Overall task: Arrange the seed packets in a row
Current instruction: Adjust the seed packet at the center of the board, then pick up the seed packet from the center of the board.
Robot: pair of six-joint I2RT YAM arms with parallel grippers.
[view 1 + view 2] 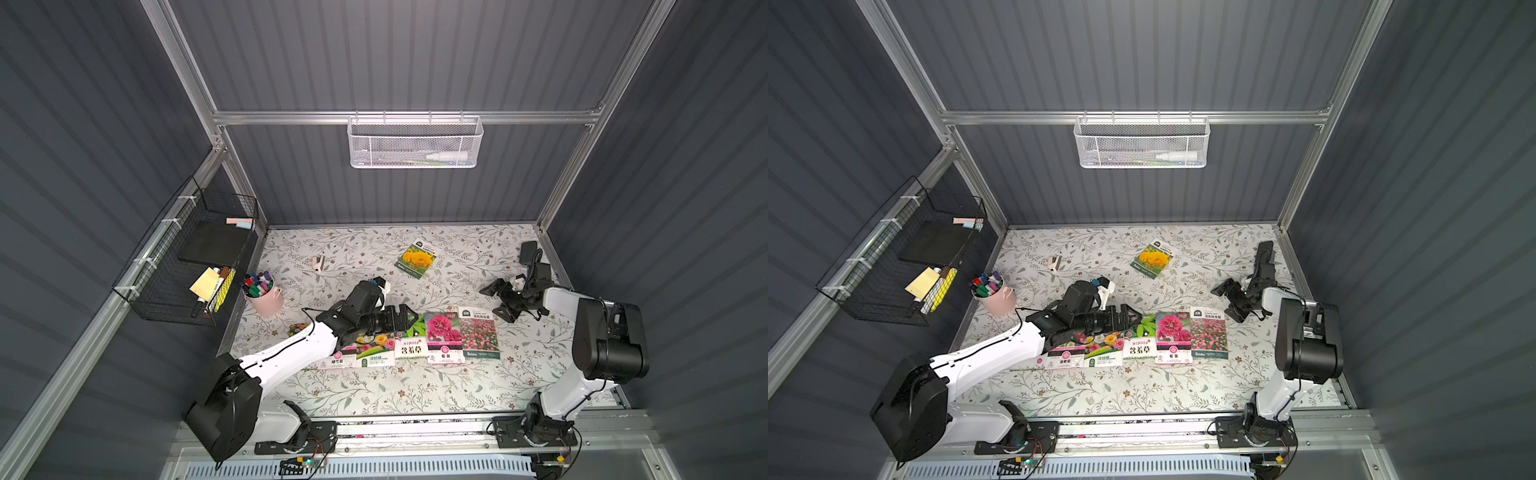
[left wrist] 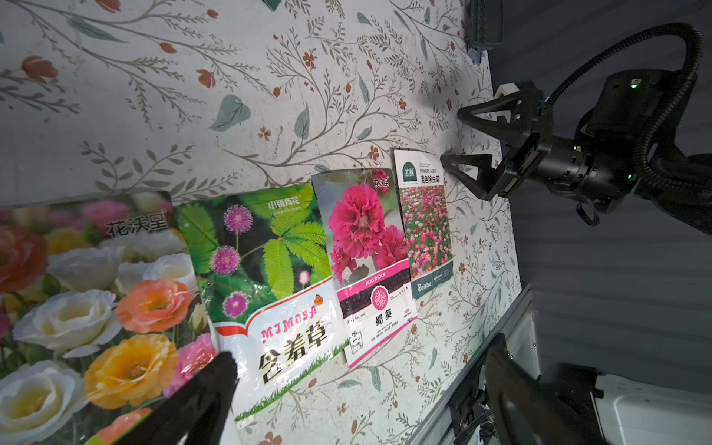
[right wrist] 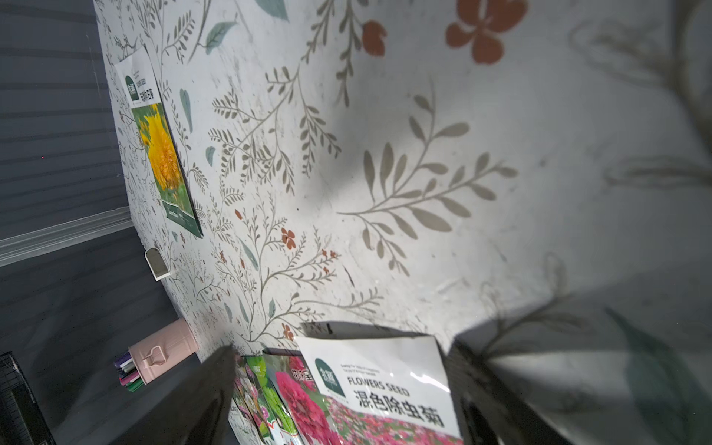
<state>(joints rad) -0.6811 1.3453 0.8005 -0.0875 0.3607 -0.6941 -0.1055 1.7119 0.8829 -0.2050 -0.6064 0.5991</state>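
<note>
Left arm (image 1: 291,353) overhangs seed packets (image 1: 442,336); marker cup (image 1: 264,300) nearby.

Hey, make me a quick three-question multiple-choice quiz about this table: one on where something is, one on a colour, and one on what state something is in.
1. Where does the yellow-flower packet lie?
A. Within the row of packets
B. Alone toward the back of the table, apart from the row
C. In a wall basket

2. What colour is the cup holding the markers?
A. Pink
B. Blue
C. Green

3. How is the right gripper?
A. Shut on a packet
B. Open and empty
C. Out of view

Answers:
1 B: bare table separates it from the row.
2 A: its wall is pale pink in both top views.
3 B: the left wrist view shows its jaws spread with nothing between them.
</note>
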